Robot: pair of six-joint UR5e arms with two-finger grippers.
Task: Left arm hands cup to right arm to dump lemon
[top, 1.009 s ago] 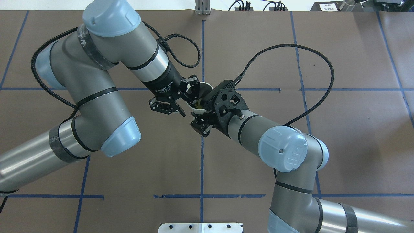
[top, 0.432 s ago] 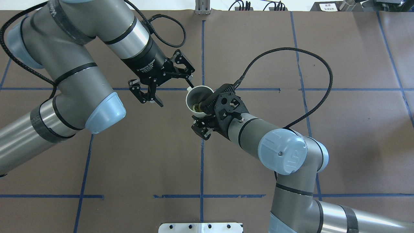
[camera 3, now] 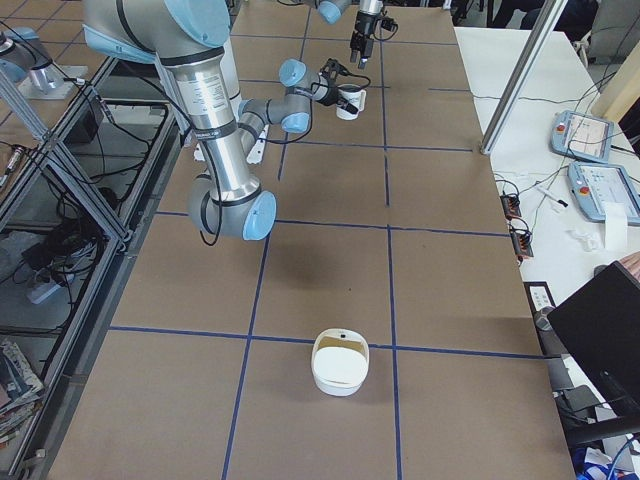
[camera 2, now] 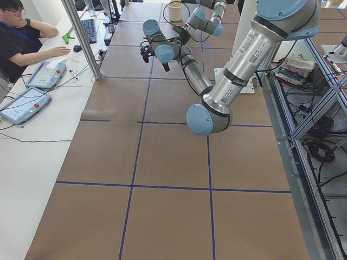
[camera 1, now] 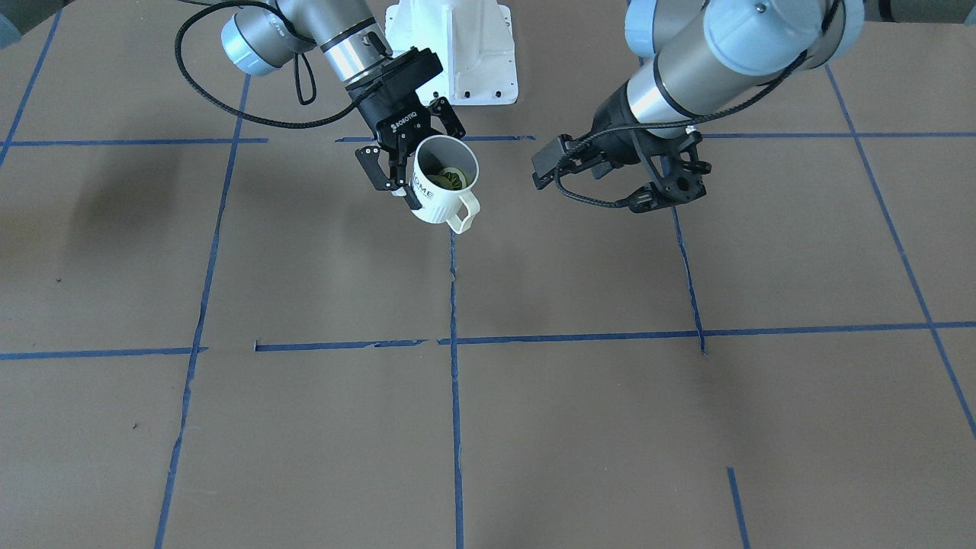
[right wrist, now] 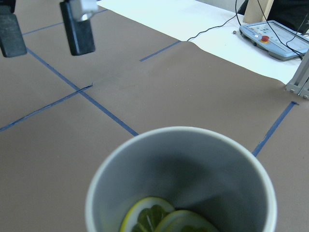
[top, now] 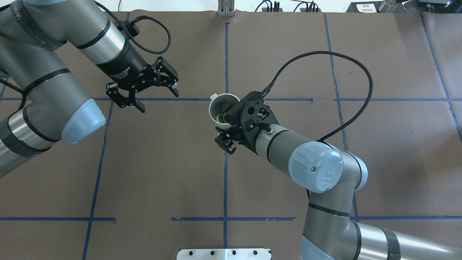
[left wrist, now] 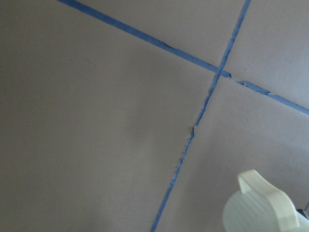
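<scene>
The right gripper (camera 1: 410,162) clasped the cup (camera 1: 437,203) by its wall, tilted aloft, with the lemon (camera 1: 445,180) inside. The left gripper (top: 158,100) hovered well apart from it, jaws spread and empty.

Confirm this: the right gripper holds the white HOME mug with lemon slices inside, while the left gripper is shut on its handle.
Wrong about the left gripper. The right gripper holds the white HOME mug with lemon slices inside, while the left gripper is open and clear of the mug, touching nothing, as the overhead exterior view shows.
</scene>
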